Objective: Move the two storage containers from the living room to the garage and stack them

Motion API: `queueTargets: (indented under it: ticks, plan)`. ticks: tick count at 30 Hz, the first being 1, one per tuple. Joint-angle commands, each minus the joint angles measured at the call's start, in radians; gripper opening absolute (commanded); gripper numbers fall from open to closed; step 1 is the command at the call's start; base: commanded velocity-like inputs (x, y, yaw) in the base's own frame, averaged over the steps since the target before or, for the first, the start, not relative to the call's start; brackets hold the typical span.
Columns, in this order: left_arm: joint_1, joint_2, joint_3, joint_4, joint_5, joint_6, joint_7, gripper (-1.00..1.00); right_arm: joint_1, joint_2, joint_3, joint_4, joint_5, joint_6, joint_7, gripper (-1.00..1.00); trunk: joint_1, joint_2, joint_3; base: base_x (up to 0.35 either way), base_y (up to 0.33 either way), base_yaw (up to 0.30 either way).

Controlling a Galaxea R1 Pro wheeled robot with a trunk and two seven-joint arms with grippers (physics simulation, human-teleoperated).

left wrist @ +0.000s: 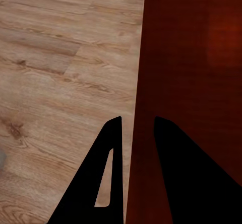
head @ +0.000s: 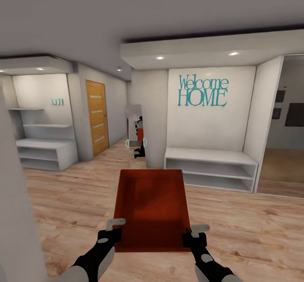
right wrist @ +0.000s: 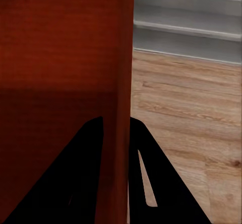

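Note:
I hold one red-orange storage container (head: 152, 208) level in front of me, open side up and empty, over a light wood-plank floor (head: 63, 197). My left gripper (head: 113, 231) is shut on the container's near left wall. In the left wrist view that gripper (left wrist: 137, 121) has one finger on each side of the container wall (left wrist: 191, 58). My right gripper (head: 195, 235) is shut on the near right wall. In the right wrist view the gripper (right wrist: 117, 119) likewise straddles the container (right wrist: 60, 43). The garage and its floor are out of view.
A white low bench shelf (head: 211, 168) stands ahead under a "Welcome HOME" sign (head: 202, 91). A wooden door (head: 96, 117) and white shelves (head: 46, 151) are at the left, a mirror (head: 136, 130) down the corridor. A wall edge (head: 17, 214) is close on my left, an opening (head: 283, 164) at the right.

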Motion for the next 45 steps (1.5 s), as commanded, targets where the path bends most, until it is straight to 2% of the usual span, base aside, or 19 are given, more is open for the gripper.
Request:
queueTargets:
  ticks: [1,17,32,45]
  plan:
    - [0.000,0.011,0.001,0.003,0.015,0.002,0.012,-1.00,-0.001,-0.004,-0.028,-0.003,0.000,-0.007,-0.013,-1.00,0.001,0.000,0.000,0.322,0.000,0.000]
    - [0.000,0.010,0.001,0.003,0.015,0.001,0.011,-1.00,-0.001,-0.004,-0.028,-0.003,0.000,-0.007,-0.013,-1.00,0.001,0.000,0.000,0.322,0.000,0.002]
    - [0.000,0.010,0.001,0.003,0.015,0.001,0.011,-1.00,-0.001,-0.004,-0.028,-0.003,0.000,-0.007,-0.012,-1.00,0.001,0.000,0.000,0.322,0.000,0.245]
    - [0.000,0.010,0.001,0.003,0.015,0.001,0.011,-1.00,-0.001,-0.004,-0.028,-0.003,0.000,-0.007,-0.012,-1.00,0.001,0.000,0.000,0.322,0.000,0.035]
